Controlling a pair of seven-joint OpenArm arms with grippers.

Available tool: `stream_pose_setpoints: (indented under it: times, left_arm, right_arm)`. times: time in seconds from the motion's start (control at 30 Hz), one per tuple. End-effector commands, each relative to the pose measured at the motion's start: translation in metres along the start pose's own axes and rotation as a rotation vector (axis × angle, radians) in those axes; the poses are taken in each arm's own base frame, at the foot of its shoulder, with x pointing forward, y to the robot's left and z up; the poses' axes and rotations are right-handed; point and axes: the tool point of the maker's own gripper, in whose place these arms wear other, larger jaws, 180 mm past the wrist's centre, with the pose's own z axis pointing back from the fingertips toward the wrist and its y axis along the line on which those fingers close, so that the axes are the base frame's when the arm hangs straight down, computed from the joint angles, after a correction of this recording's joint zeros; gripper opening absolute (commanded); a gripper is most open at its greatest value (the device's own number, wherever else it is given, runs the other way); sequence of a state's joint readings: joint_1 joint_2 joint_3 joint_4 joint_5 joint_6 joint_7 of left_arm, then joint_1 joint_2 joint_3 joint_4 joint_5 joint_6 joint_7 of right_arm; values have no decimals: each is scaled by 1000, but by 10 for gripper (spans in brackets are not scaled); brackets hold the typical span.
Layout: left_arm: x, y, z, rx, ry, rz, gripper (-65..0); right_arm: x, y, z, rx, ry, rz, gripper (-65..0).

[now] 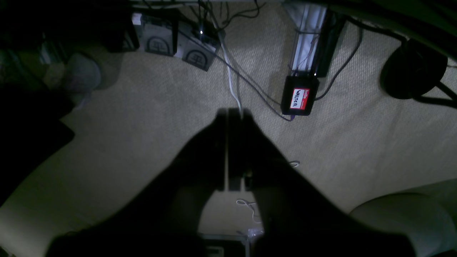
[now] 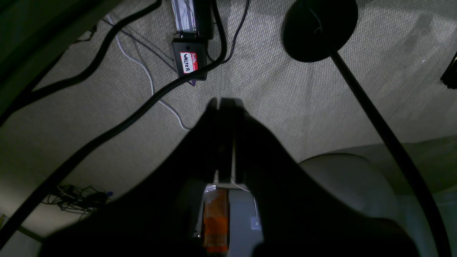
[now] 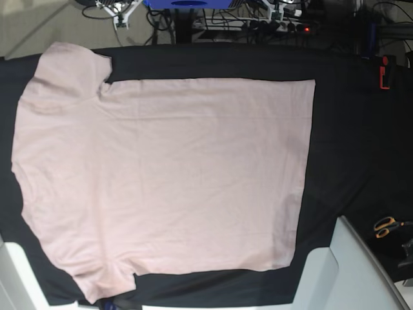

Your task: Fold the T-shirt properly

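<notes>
Left gripper (image 1: 234, 112): jaws pressed together, nothing between them. It points down at beige carpet (image 1: 142, 117), off the work surface. Beyond its tips: a black box with a red-and-white "hello / WALTER" name tag (image 1: 300, 99), a white cable (image 1: 232, 82) running up from the tips, dark cables beside it, and two grey boxes with a circular logo (image 1: 178, 46) further out. A black round base (image 1: 414, 67) sits at the right edge.

Right gripper (image 2: 223, 101): also closed tight, empty, over the same carpet. The name-tag box is just past its tips, a thick black cable (image 2: 117, 128) crosses diagonally on the left, and a black round stand base with a pole (image 2: 319, 28) sits upper right. Something orange (image 2: 216, 217) shows under the fingers; cannot tell what.

Base view: neither gripper visible. T-shirt (image 3: 168, 181) lies flat, fully spread on the black cloth (image 3: 342, 129), unfolded. Sleeves at the left end, hem toward the right. Orange-handled scissors (image 3: 386, 227) lie on the cloth lower right, well apart from the shirt. A red object (image 3: 384, 72) is at upper right.
</notes>
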State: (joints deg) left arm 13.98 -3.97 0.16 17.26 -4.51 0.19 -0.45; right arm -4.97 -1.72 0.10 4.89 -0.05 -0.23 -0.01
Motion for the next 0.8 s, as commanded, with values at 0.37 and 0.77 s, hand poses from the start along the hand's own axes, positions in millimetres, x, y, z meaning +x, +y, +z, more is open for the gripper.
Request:
stream_pose_setpoints:
  times: [0.37, 0.77]
  left_arm:
    - [-5, 4, 1, 9, 9, -3, -650]
    - [-20, 22, 16, 27, -41, -34, -650]
  right_arm:
    - [-2, -4, 0, -8, 2, 5, -648]
    - [-41, -2, 1, -6, 31, -4, -650]
